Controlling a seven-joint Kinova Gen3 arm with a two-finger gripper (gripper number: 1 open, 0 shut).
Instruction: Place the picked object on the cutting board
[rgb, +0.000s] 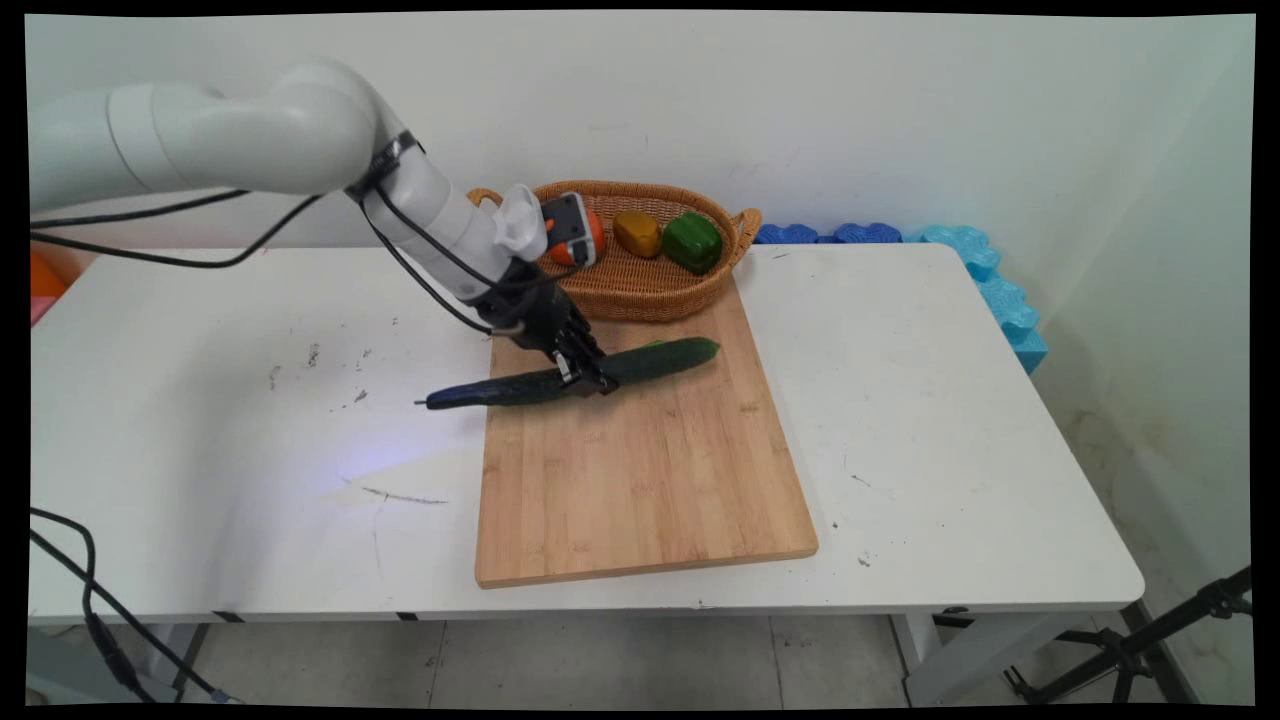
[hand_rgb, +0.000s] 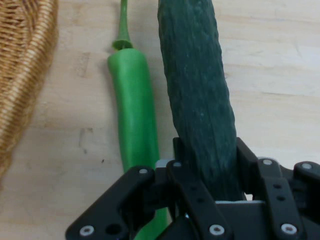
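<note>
Main view is showing the black two-finger gripper (rgb: 588, 375) clamping a long dark green cucumber (rgb: 660, 359) mid-length, over the bamboo cutting board's (rgb: 640, 480) far end.
Hand view is showing a slim light green chili pepper (hand_rgb: 132, 120) lying on the board just beside the cucumber; main view has the oval wicker basket (rgb: 650, 285) sitting behind, holding orange, yellow and green veggies.

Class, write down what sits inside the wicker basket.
The wicker basket shows an orange item, a yellow one and a green pepper; the arm hides its left part.
</note>
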